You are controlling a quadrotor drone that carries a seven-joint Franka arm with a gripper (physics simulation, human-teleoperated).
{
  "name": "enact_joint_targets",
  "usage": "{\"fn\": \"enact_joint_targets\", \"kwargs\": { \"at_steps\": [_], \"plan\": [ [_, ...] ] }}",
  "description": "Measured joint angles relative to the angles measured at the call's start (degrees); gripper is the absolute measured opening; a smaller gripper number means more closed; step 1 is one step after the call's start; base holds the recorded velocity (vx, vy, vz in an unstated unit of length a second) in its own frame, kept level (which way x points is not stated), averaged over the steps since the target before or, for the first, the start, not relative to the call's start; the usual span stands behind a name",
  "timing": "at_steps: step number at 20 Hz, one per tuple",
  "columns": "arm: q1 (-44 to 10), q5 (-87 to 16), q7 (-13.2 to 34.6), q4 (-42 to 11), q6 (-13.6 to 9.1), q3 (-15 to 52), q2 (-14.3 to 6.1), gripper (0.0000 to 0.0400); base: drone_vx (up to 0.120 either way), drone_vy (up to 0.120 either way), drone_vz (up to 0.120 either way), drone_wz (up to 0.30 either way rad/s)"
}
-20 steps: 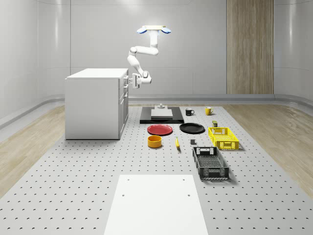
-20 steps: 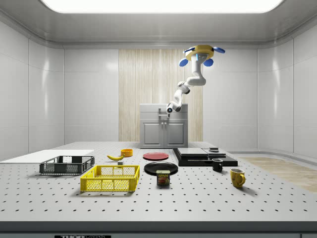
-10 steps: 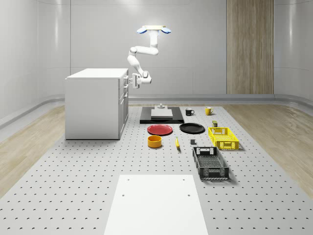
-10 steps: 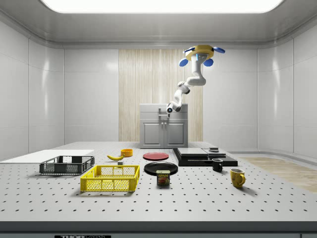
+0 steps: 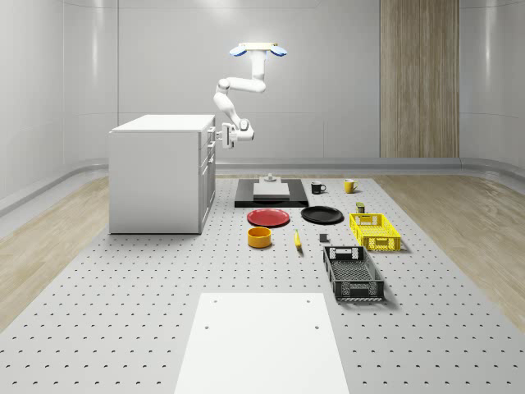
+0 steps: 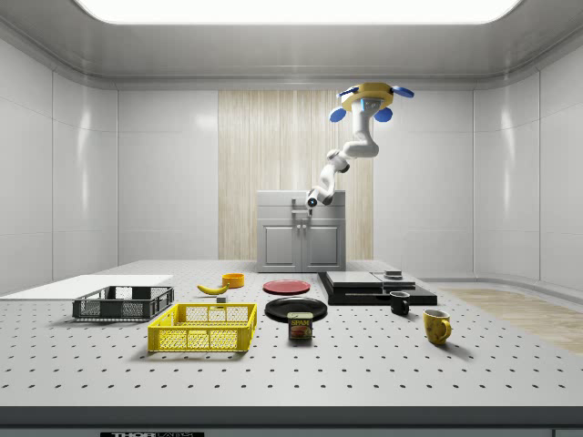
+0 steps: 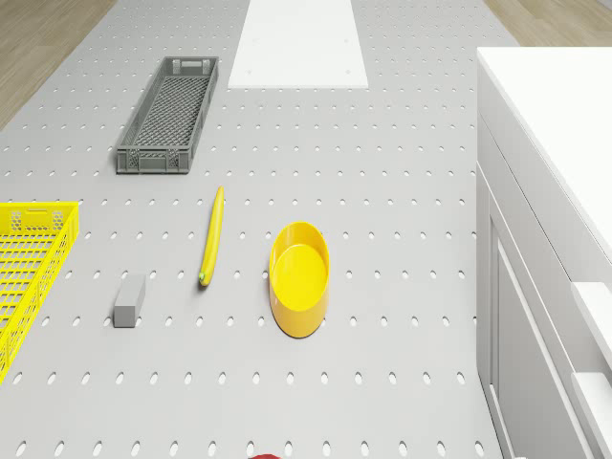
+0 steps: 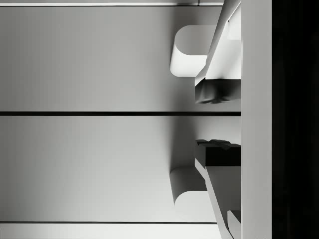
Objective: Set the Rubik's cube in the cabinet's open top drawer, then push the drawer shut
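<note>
The drone (image 5: 257, 50) hovers high above the table, just to the whole-scene view's right of the white cabinet (image 5: 156, 176). Its arm bends down toward the cabinet, and the gripper (image 5: 223, 136) is level with the top drawer front (image 5: 208, 134), right at it. In the side view the gripper (image 6: 311, 204) sits before the upper part of the cabinet (image 6: 301, 232). In the wrist view the gripper (image 8: 217, 119) is open: its two dark fingertips (image 8: 214, 92) stand apart with nothing between them, close to flat white drawer fronts (image 8: 89, 59) with rounded handles (image 8: 192, 50).
To the whole-scene view's right of the cabinet, the table holds a red plate (image 5: 268, 217), black plate (image 5: 321, 215), yellow bowl (image 7: 299, 277), banana (image 7: 211, 236), grey crate (image 7: 168, 113), yellow crate (image 5: 374, 231), two mugs and a black slab (image 5: 271, 194). A white panel (image 5: 261, 341) lies at the front.
</note>
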Motion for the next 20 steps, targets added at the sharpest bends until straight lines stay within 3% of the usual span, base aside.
{"fn": "enact_joint_targets", "kwargs": {
  "at_steps": [20],
  "plan": [
    [0.0, 0.0, 0.0, 0.0, 0.0, 0.0, 0.0, 0.0105, 0.000, 0.000, 0.000, 0.000]
  ]
}}
